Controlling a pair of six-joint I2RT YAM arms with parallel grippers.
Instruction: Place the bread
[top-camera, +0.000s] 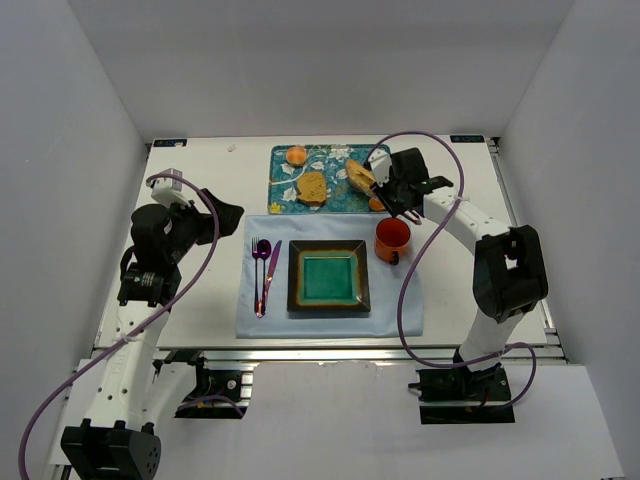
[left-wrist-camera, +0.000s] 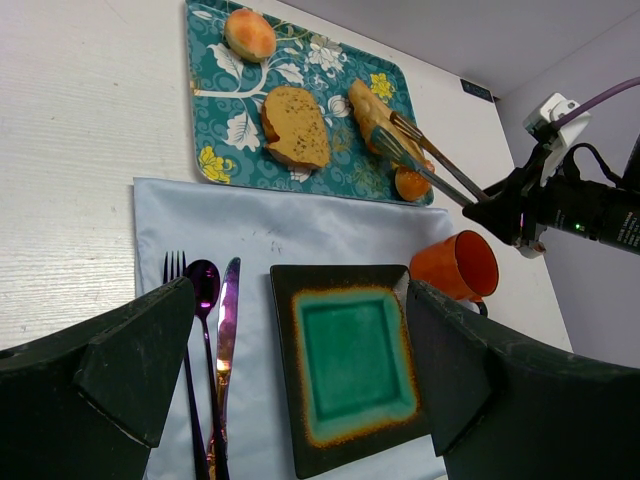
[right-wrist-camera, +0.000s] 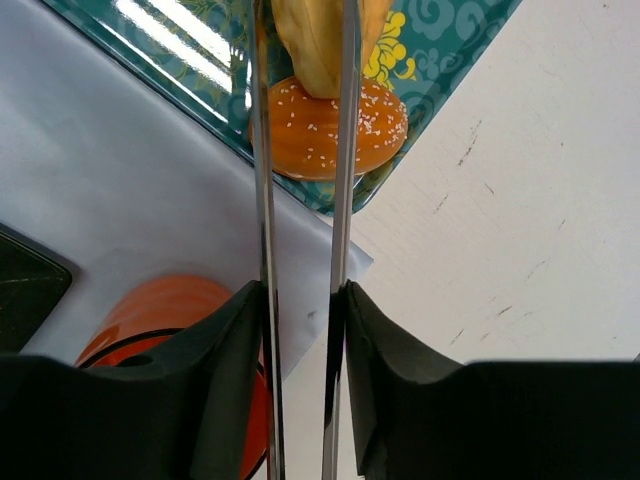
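Note:
The bread (top-camera: 358, 175) (left-wrist-camera: 372, 112) (right-wrist-camera: 318, 40), a long golden-tan piece, is at the right end of the teal floral tray (top-camera: 330, 160) (left-wrist-camera: 215, 90). My right gripper (top-camera: 400, 186) (right-wrist-camera: 298, 300) is shut on metal tongs (left-wrist-camera: 430, 165) (right-wrist-camera: 262, 150). The tongs' two arms run either side of the bread's near end and press on it. I cannot tell whether the bread is off the tray. My left gripper (top-camera: 215, 222) (left-wrist-camera: 300, 300) hangs open and empty at the left, above the bare table. The square plate (top-camera: 298, 278) (left-wrist-camera: 285, 350) with a teal centre holds nothing.
A brown bread slice (top-camera: 312, 187) (left-wrist-camera: 295, 128) and an orange bun (top-camera: 296, 155) (left-wrist-camera: 250, 34) lie on the tray. A seeded bun (right-wrist-camera: 335, 125) (left-wrist-camera: 411, 184) sits under the tongs. An orange mug (top-camera: 393, 238) (left-wrist-camera: 460, 265) stands right of the plate. Fork, spoon and knife (top-camera: 263, 270) lie left of it.

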